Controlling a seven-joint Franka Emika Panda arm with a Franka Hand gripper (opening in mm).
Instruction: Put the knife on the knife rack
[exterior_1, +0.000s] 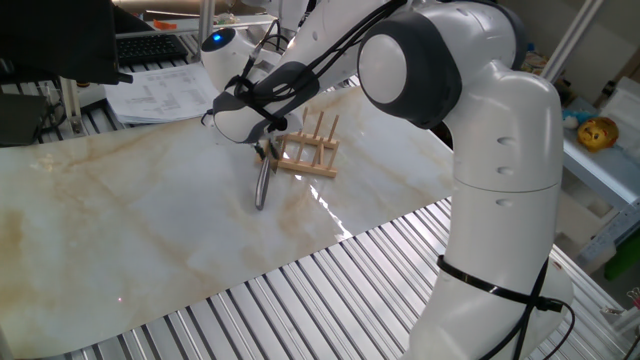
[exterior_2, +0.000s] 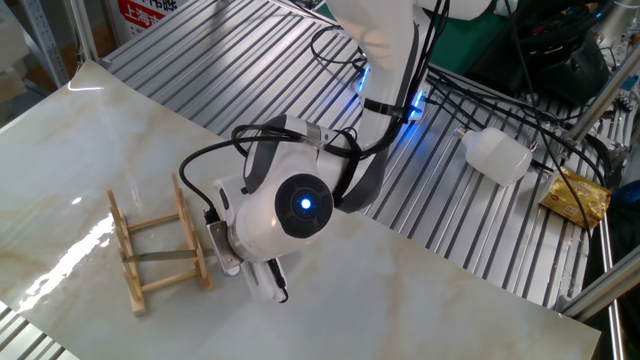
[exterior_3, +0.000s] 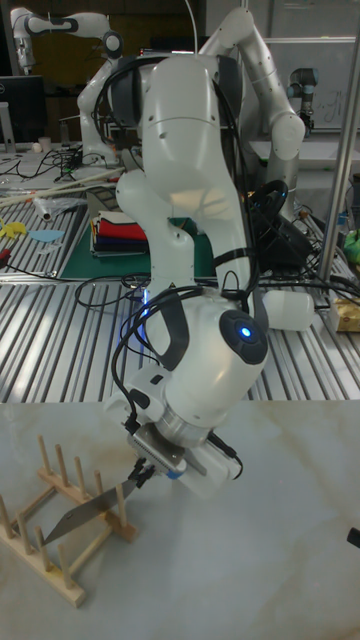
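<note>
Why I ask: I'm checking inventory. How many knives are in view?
1. The knife rests tilted between the open gripper fingers, close by the knife rack; the arm could hide others.

Knife (exterior_3: 88, 513) — grey metal, blade tilted down-left, lifted at the handle end, tip in among the pegs. Knife rack (exterior_3: 58, 530) — light wood, slatted base, two rows of upright dowels, flat on the marble.

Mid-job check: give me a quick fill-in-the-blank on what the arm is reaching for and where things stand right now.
1. The gripper is open around the ____.
2. The blade slants down toward the wooden ____.
3. The tabletop has a ____ pattern.
Missing words: knife; rack; marble.
</note>
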